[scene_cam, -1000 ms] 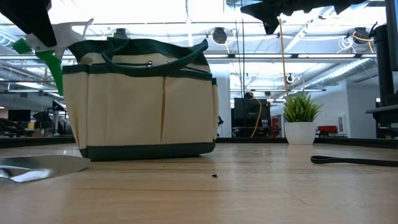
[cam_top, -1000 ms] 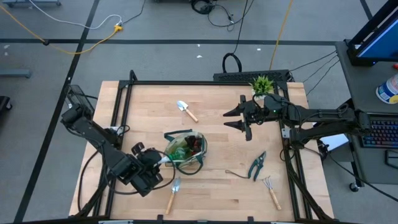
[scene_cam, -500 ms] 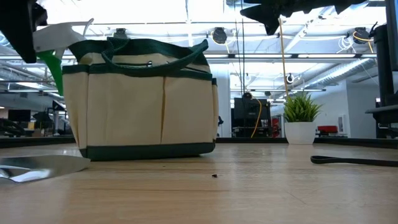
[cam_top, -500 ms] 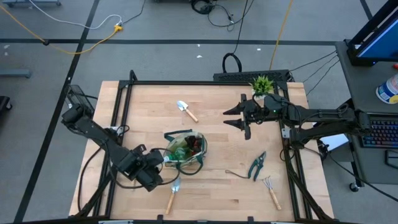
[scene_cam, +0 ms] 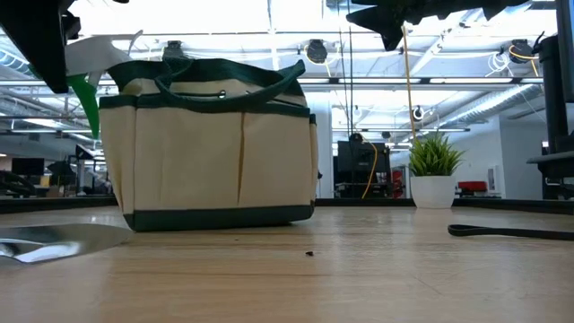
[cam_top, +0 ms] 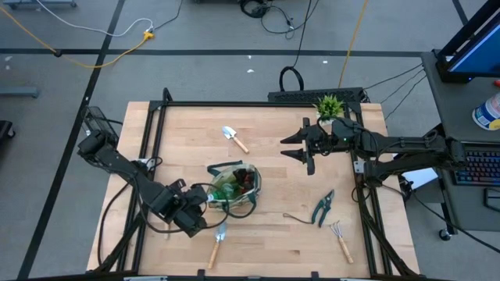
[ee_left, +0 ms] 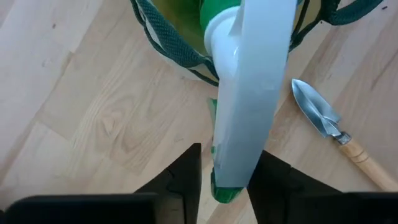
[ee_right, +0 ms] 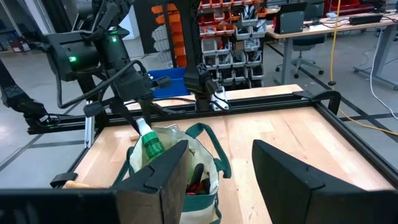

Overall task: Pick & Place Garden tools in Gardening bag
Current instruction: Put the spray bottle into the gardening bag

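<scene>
Left wrist view: I saw left claw (ee_left: 224,171) part open around spray bottle (ee_left: 252,93) at gardening bag (cam_top: 232,187) rim; right claw (cam_top: 301,150) apart, hovering.

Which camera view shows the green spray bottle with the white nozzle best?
The left wrist view: the green spray bottle with white nozzle fills it, between the left gripper's fingers, over the beige-tan fabric bag with dark green trim. The right wrist view shows it small. The low view shows only its nozzle. The high view barely shows it.
</scene>
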Robot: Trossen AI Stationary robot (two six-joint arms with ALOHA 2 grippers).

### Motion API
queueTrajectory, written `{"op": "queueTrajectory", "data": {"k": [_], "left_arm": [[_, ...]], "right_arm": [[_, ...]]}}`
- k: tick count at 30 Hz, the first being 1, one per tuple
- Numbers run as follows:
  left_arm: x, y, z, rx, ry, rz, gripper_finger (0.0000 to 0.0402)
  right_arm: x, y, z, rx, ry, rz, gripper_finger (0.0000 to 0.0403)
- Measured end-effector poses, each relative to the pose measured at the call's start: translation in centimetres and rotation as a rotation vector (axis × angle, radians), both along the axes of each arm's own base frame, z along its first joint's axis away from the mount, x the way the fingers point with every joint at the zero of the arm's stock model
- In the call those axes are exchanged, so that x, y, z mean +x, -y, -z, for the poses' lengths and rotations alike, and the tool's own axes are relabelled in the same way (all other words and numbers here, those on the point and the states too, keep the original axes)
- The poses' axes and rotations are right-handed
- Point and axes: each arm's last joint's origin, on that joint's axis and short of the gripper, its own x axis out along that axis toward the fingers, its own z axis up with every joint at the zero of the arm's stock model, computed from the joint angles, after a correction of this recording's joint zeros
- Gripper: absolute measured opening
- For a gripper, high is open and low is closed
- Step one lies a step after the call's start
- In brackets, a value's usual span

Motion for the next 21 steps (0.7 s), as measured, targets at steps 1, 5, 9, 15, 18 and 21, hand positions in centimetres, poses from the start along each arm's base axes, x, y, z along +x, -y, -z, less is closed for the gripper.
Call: {"op": "queueTrajectory", "data": {"k": [1, 5, 9, 15, 18, 21], "left_arm": [[0.0, 0.0, 0.0, 0.000, 0.000, 0.000, 0.0118], [-0.1, 0.0, -0.1, -0.009, -0.001, 0.005, 0.0080], [-0.6, -0.4, -1.2, -0.036, 0.037, -0.001, 0.0057], [-1.8, -2.0, -3.8, -0.088, 0.144, -0.063, 0.0057], [-2.2, -2.9, -4.6, -0.114, 0.158, -0.096, 0.0059], [-2.2, -3.6, -4.7, -0.162, 0.111, -0.112, 0.0064]], "right_arm": [[0.0, 0.0, 0.0, 0.000, 0.000, 0.000, 0.0171], [0.0, 0.0, 0.0, 0.000, 0.000, 0.000, 0.0171], [0.0, 0.0, 0.0, 0.000, 0.000, 0.000, 0.0171], [0.0, 0.0, 0.0, 0.000, 0.000, 0.000, 0.0171], [0.0, 0.0, 0.0, 0.000, 0.000, 0.000, 0.0171], [0.0, 0.0, 0.0, 0.000, 0.000, 0.000, 0.0171]]}}
